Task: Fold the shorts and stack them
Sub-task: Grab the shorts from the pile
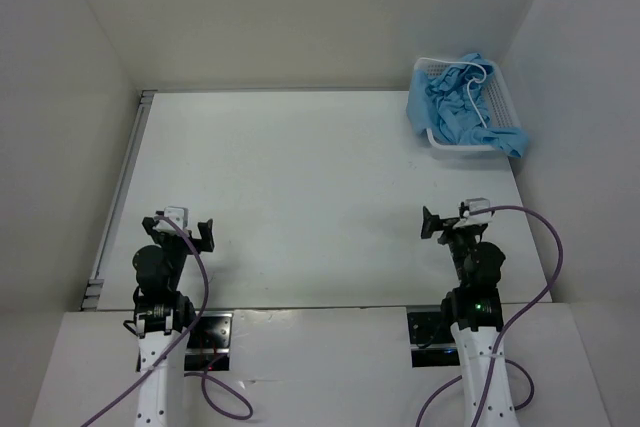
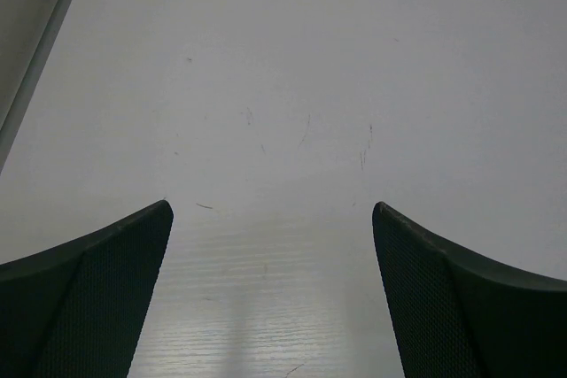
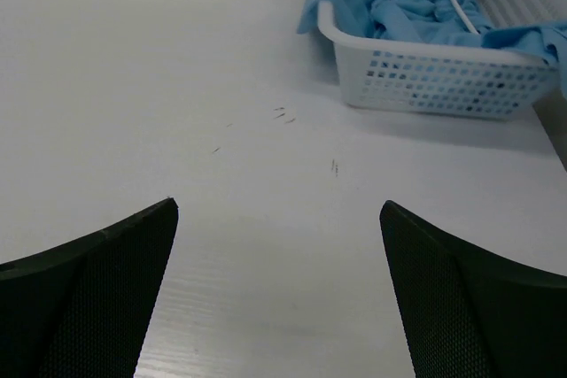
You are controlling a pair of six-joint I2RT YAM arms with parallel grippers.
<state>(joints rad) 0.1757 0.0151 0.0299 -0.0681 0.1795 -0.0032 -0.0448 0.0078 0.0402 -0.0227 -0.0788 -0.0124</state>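
I see the shorts [image 1: 462, 105] crumpled, sky-blue, with a white drawstring [image 1: 478, 82] on top. They're heaped in the white basket [image 1: 465, 150] at 1 o'clock on the table [image 1: 320, 177], fabric spilling over its rim. My left gripper [image 2: 273, 210] and right gripper [image 3: 279, 205] hang wide open, gripping nothing.
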